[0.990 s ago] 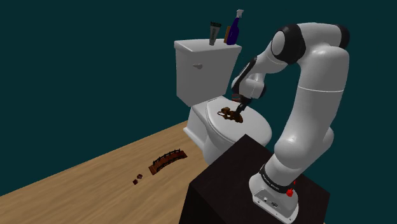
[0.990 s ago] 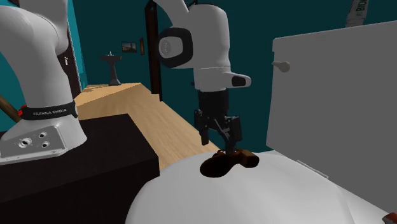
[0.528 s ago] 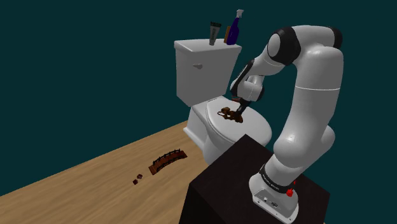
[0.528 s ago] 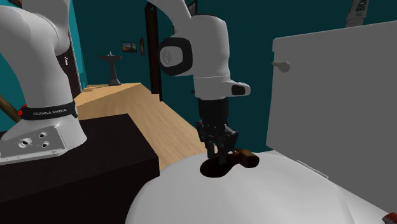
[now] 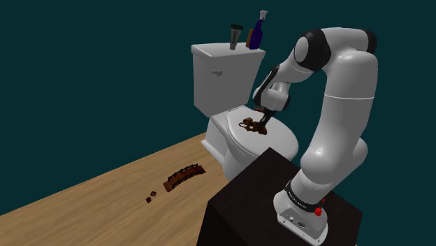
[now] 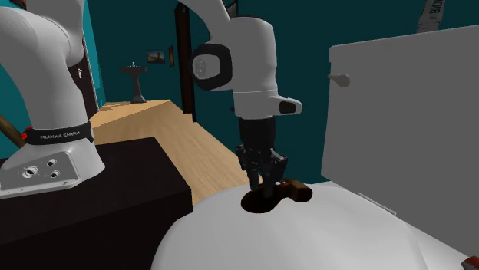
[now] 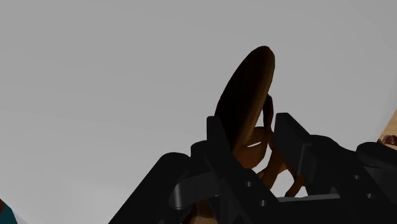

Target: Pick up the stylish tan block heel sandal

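We see a smooth, dark brown sandal (image 7: 245,95) with a faint sheen, a matt black tool (image 6: 262,182), a smooth matt white toilet lid (image 5: 227,130), a pale wood-grain floor (image 5: 91,192), a glossy white arm (image 5: 346,105) and a matt dark stand (image 5: 244,203).

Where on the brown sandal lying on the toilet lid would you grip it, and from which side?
Grip the sandal across its narrow middle, by the straps, coming down from above: it rests low on the toilet lid, so sideways approaches would likely scrape the lid. The gripper clasps it there.
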Available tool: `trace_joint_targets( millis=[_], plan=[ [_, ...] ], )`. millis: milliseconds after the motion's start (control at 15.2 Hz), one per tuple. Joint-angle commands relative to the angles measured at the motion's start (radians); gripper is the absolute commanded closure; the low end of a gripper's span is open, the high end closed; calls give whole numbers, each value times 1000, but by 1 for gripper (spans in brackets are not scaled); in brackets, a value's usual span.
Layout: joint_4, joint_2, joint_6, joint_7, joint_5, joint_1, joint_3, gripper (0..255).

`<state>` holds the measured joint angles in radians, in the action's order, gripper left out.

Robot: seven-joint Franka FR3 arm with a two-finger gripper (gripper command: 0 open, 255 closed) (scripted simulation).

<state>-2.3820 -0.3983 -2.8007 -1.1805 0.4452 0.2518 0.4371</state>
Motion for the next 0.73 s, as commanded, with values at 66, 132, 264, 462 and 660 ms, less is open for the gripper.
trace_joint_targets(
  millis=[66,132,264,462,660],
  plan=[
    [-8,34,26,28,-37,-28,35,255],
    [-11,48,36,39,-52,-38,48,255],
    [-16,75,57,62,-84,-58,75,255],
    [-22,117,88,98,-134,-87,112,255],
    [-25,159,121,135,-186,-112,146,255]
  ],
)
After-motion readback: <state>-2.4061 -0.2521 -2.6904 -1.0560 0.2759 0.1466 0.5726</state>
